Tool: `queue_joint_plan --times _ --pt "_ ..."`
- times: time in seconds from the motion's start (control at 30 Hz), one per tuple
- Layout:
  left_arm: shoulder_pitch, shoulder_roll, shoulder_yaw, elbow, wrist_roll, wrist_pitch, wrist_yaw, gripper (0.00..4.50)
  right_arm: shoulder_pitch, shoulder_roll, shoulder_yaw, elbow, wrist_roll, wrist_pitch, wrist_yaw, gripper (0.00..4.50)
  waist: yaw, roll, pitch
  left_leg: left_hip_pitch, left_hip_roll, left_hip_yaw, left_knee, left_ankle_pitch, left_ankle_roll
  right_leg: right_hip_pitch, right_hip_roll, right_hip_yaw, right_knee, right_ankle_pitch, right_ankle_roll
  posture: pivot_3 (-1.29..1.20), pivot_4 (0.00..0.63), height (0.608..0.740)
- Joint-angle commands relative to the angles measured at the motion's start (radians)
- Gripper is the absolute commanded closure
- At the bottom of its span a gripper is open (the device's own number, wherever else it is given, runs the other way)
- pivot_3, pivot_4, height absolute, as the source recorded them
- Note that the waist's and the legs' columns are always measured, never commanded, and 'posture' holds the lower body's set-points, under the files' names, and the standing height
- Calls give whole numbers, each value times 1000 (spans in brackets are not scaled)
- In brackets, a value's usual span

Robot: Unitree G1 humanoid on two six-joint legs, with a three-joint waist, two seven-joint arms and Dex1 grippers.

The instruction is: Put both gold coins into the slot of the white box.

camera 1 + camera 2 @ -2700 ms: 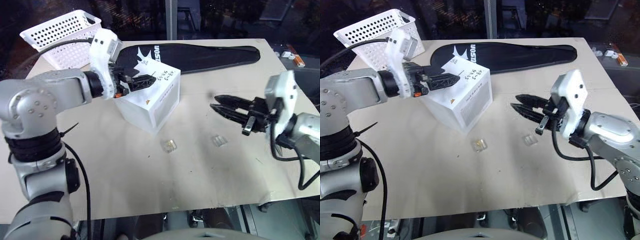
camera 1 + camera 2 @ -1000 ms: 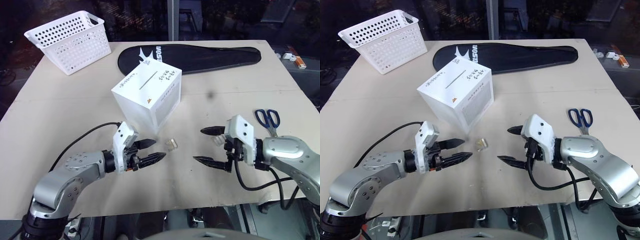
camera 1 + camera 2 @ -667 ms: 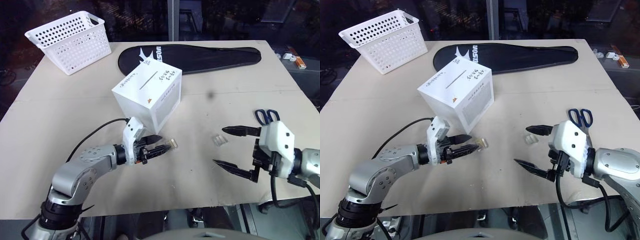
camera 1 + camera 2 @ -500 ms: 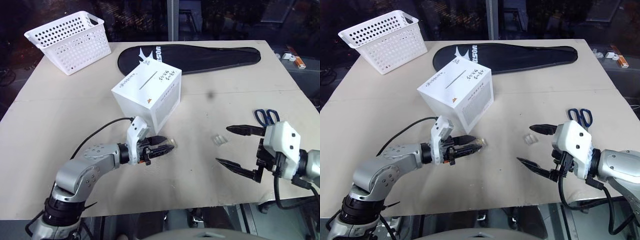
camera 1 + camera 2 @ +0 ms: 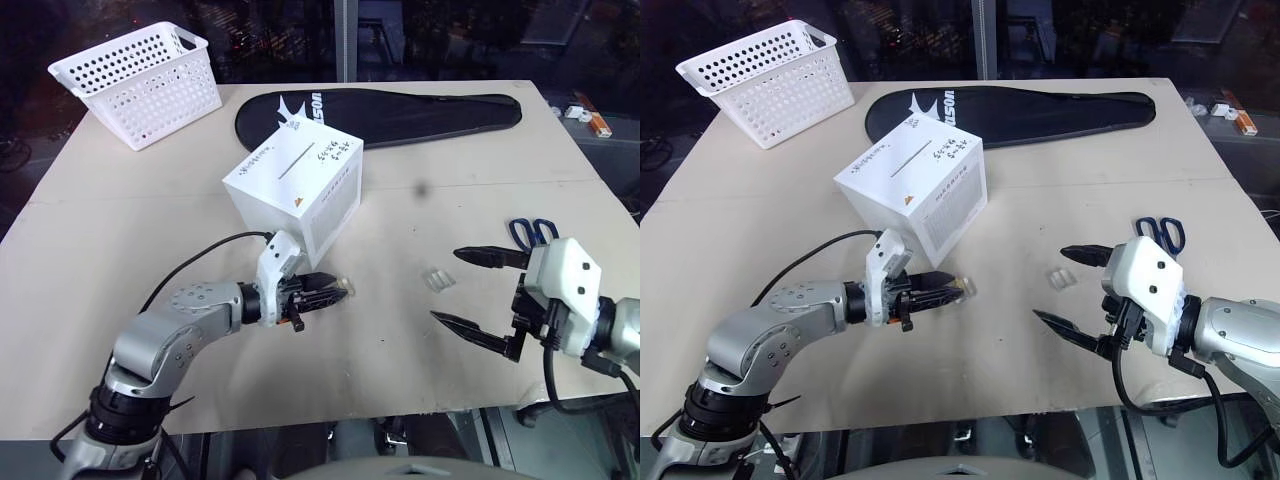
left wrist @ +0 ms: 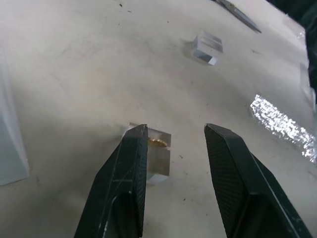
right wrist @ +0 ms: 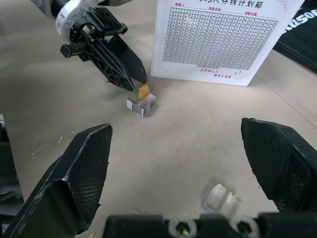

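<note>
Beige counter (image 5: pixel 120 230) before you carries one gold coin in a clear case, one empty clear case, one white box (image 5: pixel 295 195), one perforated basket (image 5: pixel 140 68), one black racket cover (image 5: pixel 390 105), one pair of scissors (image 5: pixel 530 232). Your left claw (image 5: pixel 340 293) stands apart around the coin (image 6: pixel 157 143), one finger touching its case. The empty case (image 5: pixel 1061 278) lies just beside your right claw (image 5: pixel 1068 290), spread wide.

The left end effector (image 5: pixel 338 293) has come down off the white box (image 5: pixel 293 192) to a gold coin (image 7: pixel 143 91).
</note>
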Motion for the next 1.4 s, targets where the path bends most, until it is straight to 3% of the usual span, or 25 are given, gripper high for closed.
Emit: queue_joint_plan --times 0.03,0.37,1.07,1.2,1.4 --pt "5 14 -12 -39 37 -57 -18 2670 -14 -13 -6 -30 20 -5 -18 0 0 0 0 0 0 0 0 0 0 0 0 0 0 0 0 0 150 738" --pt "47 75 -88 0 185 -228 -114 2670 -14 -23 -1 -30 39 -9 -39 0 2 0 0 0 0 0 0 0 0 0 0 0 0 0 0 0 150 738" --pt "8 17 -111 108 330 -347 -126 2670 11 -31 -8 -47 42 -14 -65 0 1 0 0 0 0 0 0 0 0 0 0 0 0 0 0 0 150 738" --pt "12 2 -96 112 324 -340 -124 2670 16 -32 -9 -49 41 -14 -66 0 1 0 0 0 0 0 0 0 0 0 0 0 0 0 0 0 150 738" --pt "14 3 -15 88 165 -237 -199 2670 18 -31 -6 -49 41 -16 -66 0 0 0 0 0 0 0 0 0 0 0 0 0 0 0 0 0 150 738"
